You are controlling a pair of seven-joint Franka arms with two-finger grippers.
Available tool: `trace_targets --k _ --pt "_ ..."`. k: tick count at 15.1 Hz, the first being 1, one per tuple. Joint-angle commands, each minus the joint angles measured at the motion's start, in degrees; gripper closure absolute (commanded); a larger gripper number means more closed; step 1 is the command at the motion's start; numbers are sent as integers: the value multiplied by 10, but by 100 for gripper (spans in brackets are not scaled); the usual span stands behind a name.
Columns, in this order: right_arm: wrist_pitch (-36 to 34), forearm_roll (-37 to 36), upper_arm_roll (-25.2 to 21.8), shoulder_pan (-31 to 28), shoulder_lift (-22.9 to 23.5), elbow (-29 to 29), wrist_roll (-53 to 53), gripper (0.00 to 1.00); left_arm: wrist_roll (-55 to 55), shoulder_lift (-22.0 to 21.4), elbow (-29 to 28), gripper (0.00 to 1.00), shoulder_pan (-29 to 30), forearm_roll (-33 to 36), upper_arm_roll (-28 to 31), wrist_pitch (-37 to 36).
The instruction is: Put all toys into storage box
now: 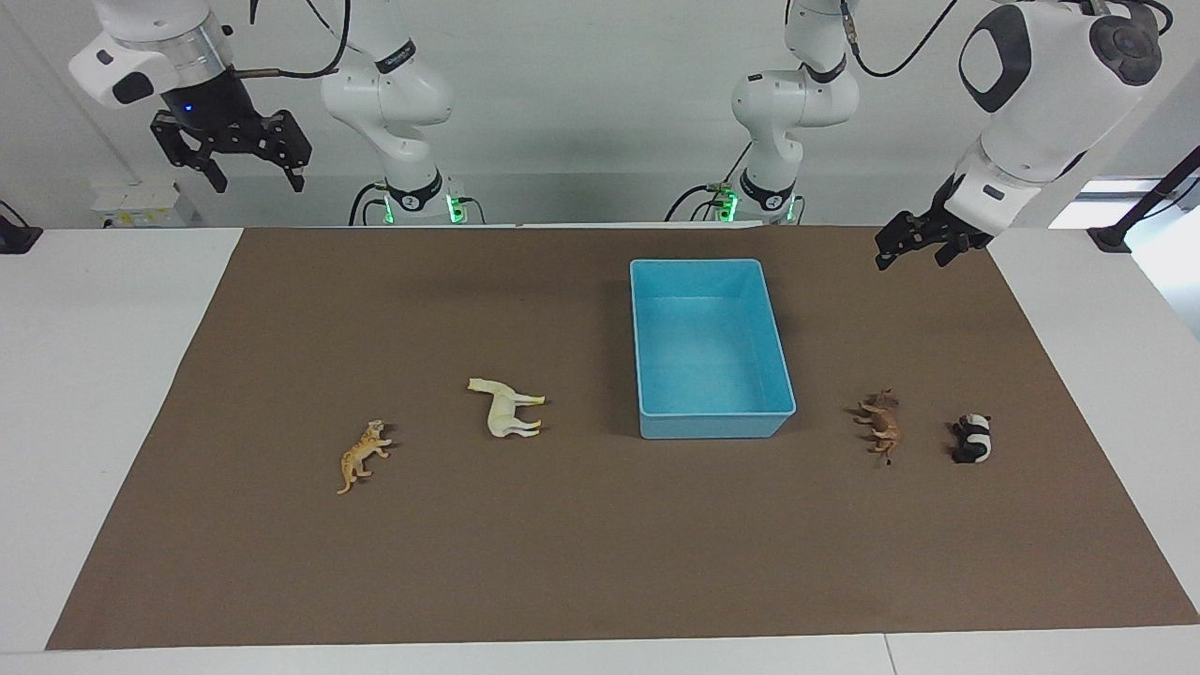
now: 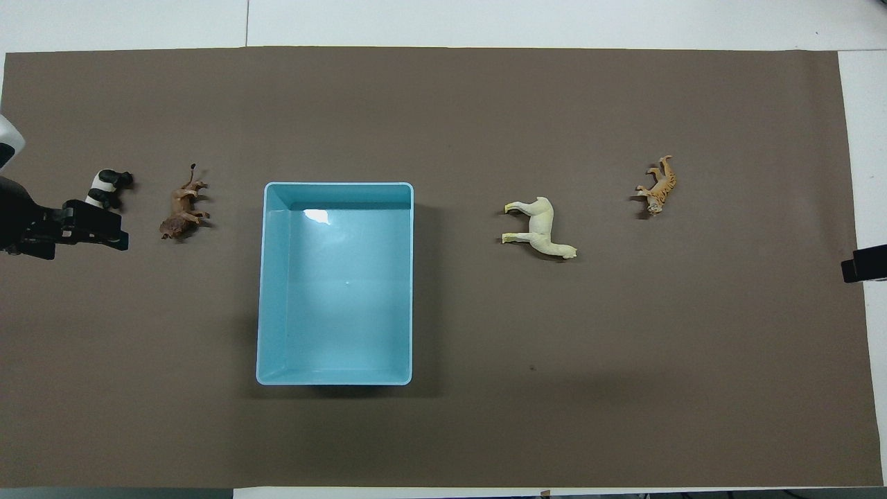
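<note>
1. While every toy lies on the brown mat (image 1: 600,562) outside the storage box (image 1: 647,356), you have nothing stowed yet.
2. Tiger (image 1: 363,456) and horse (image 1: 507,409) lie toward the right arm's end; lion (image 1: 880,426) and panda (image 1: 973,438) toward the left arm's, all about level with the box's wall farthest from the robots.
3. Left gripper (image 1: 923,249) hangs spread and empty over the mat near the panda; right gripper (image 1: 246,167) waits high, also spread.
4. Expect light, rigid, slick plastic: pinch each across the torso, not the thin legs or tail.
</note>
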Motion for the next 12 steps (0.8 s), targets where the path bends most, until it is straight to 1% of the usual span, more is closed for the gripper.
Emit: trace_targets --k 1,2,3,5,6,7,8,10,11,12 --pt "4 -5 2 -9 -15 -18 11 0 1 -20 -66 0 0 -1 2 91" --pt "5 -5 2 -8 -15 -21 12 0 15 -8 -74 0 2 -1 2 107" --pt "8 -5 2 -6 -17 -31 11 0 23 20 -73 0 4 -1 3 124" --pt "9 -5 3 -3 -21 -44 13 0 22 64 -77 0 6 -1 3 187" --pt "15 -5 6 -2 -20 -54 13 0 17 88 -89 0 10 -1 3 227" --pt "43 -5 7 -2 -19 -71 11 0 18 107 -97 0 13 -1 2 267" --pt "87 -5 10 0 -22 -103 10 0 18 118 -106 0 14 -1 3 297" --pt "162 -5 10 -1 -25 -169 5 0 19 133 -142 0 30 -1 3 387" --pt "206 -5 12 0 -16 -191 9 0 19 153 -143 0 33 -1 3 406" --pt "237 -5 15 16 1 -199 15 0 18 176 -138 0 31 -1 3 415"
